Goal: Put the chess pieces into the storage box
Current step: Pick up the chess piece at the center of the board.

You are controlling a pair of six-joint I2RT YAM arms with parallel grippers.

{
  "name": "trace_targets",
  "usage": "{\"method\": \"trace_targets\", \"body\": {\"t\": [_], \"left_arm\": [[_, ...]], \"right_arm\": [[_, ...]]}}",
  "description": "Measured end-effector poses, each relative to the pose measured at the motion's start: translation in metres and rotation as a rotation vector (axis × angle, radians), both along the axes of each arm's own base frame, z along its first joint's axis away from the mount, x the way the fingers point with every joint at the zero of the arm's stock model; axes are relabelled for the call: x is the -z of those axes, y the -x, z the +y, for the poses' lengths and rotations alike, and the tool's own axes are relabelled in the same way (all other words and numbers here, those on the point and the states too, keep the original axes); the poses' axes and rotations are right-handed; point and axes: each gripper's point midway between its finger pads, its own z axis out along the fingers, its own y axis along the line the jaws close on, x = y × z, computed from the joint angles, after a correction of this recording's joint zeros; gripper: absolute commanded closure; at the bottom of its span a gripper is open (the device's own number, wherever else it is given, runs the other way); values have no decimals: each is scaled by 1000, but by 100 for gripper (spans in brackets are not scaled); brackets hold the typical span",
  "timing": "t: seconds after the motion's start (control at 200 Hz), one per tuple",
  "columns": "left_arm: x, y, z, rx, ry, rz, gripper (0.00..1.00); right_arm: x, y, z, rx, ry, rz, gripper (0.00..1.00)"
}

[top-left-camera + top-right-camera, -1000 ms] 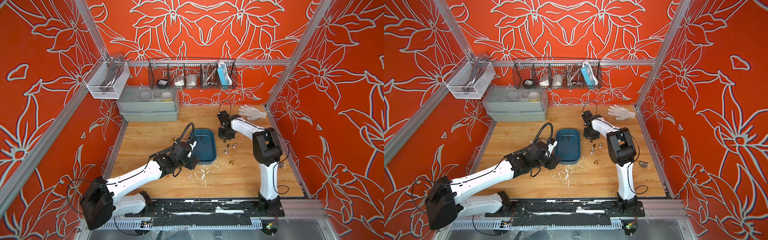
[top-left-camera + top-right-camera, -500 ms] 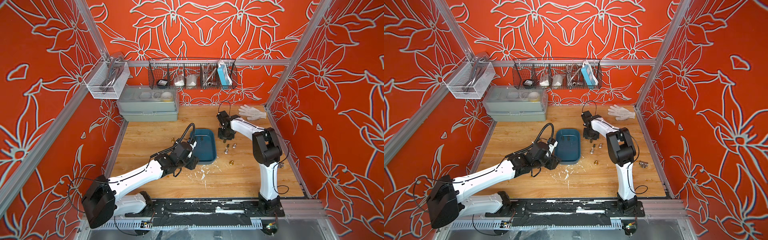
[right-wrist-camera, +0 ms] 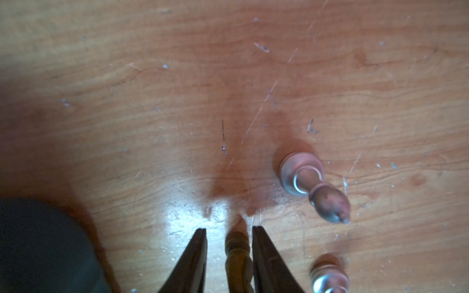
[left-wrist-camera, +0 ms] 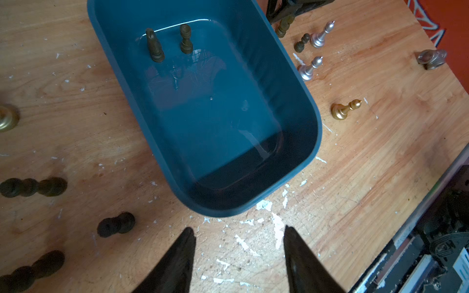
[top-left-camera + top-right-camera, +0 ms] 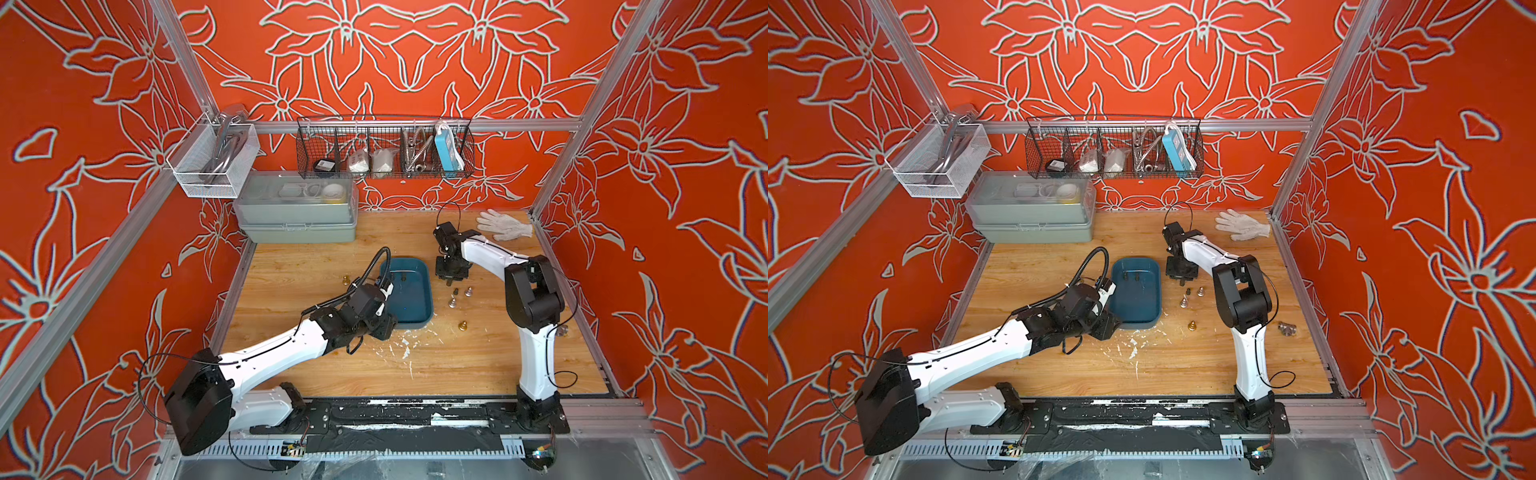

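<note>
Teal storage box [image 5: 409,299] sits mid-table, long side running 12 to 6 o'clock. Two dark pieces [image 4: 154,47] stand upright at its 12 o'clock end, rest of the floor bare.

Change over the last second: almost none in both top views. Both arms are parked where they were and the loose pieces are unmoved. No new piece banked, so the task is judged early, with most pieces still out.

Right gripper [image 3: 229,228] is down near the wood at the box's 2 o'clock, outside the wall. Jaws are part-way apart with an olive-dark piece [image 3: 237,247] between them. It sits against one finger with a clear gap to the other, so it is not pinched. Closing in or letting go: cannot tell.

Left gripper [image 4: 238,228] hovers off the box's 6 o'clock end, jaws about half spread, empty.

On the wood:
- 3 to 4 o'clock of the box: small black piece [image 4: 302,43], two silver pieces [image 4: 308,68], gold piece [image 4: 342,110].
- 10 o'clock: second gold piece [image 5: 345,279].
- Around 8 o'clock, under the left arm: three black pieces [image 4: 115,224].

Edges: one silver piece stands just beside the right fingers, easy to knock. The box wall is low but needs a lift to clear. Open wood lies at the table's 5 to 6 o'clock. Glove [image 5: 503,224] and grey case [image 5: 297,216] are well apart at the back.
</note>
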Motion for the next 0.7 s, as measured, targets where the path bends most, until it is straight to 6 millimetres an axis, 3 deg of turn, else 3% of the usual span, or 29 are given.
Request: {"method": "trace_targets", "body": {"t": [0.701], "left_arm": [[0, 0, 0, 4, -1, -1, 44]], "right_arm": [[6, 7, -3, -7, 14, 23, 78]]}}
